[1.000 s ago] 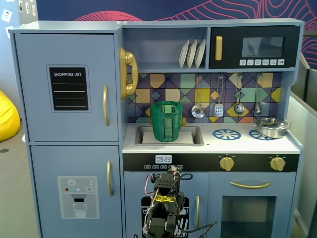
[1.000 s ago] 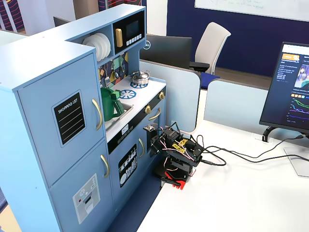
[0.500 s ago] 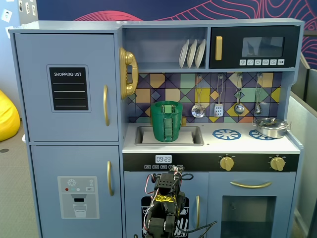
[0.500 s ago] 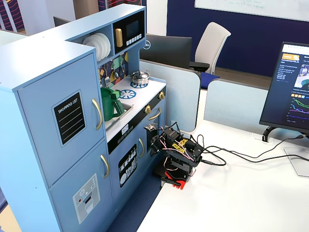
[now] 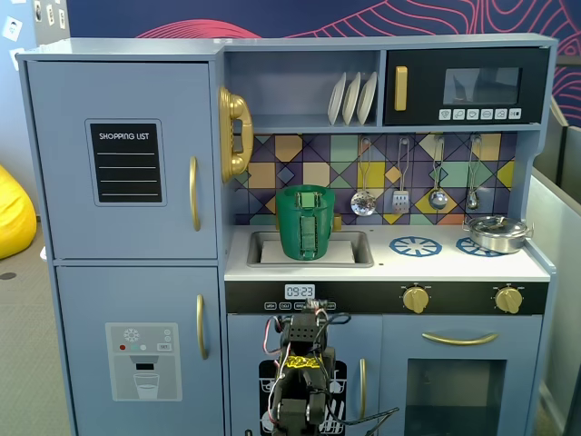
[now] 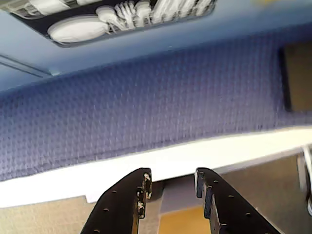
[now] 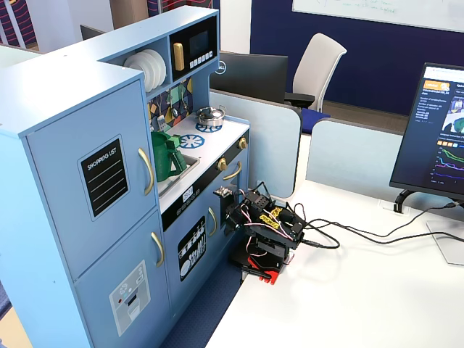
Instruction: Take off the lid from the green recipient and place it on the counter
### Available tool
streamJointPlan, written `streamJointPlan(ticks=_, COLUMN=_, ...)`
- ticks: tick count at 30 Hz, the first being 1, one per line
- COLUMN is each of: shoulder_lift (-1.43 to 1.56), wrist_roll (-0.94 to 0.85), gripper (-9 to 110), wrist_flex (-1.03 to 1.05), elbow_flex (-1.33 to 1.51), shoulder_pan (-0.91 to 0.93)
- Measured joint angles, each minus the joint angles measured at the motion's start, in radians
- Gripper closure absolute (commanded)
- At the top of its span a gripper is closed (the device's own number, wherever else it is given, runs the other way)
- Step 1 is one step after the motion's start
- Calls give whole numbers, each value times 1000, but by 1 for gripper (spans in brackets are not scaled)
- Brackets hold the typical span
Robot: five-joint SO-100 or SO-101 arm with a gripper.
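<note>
In the wrist view the gripper has its two black fingers a modest gap apart, with nothing between them and nothing touching either one; past the tips lie a white edge and a blue textured surface, both blurred. The arm sits folded low on the white table in front of the toy kitchen's lower doors, well below the worktop (in the front-on fixed view only its upper part shows, cut off by the bottom edge).

Farther back, the green recipient stands upright in the recessed grey sink of the counter, its lighter handle strip facing the front camera. The lid seems to sit on its top, though from this level only a thin rim shows and no knob can be made out. In the side-on fixed view the recipient is partly hidden by the cabinet. A small steel pan rests on the far-right burner ring.
</note>
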Motion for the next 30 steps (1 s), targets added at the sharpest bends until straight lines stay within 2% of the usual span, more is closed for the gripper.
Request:
streamJointPlan(ticks=5, shoulder_lift=-3, wrist_roll=2, gripper=101, wrist_flex=35, elbow_flex=-204, shoulder_pan=-89)
streamJointPlan(ticks=10, shoulder_lift=-3, wrist_roll=-5, gripper=101, wrist_flex=17, elbow_flex=-388, shoulder_pan=-92)
streamJointPlan(ticks=18, shoulder_lift=-31, wrist_roll=-67, gripper=101, wrist_flex=-272, elbow_flex=-588, shoulder_pan=-55)
streamJointPlan(ticks=22, shoulder_lift=-103, wrist_roll=-84, gripper=96, wrist_flex=-440, elbow_flex=-684, shoulder_pan=-54)
streamJointPlan(ticks=30, shoulder_lift=-319, wrist_roll=-92, gripper=79, wrist_flex=-563, elbow_flex=-890, shoulder_pan=-60)
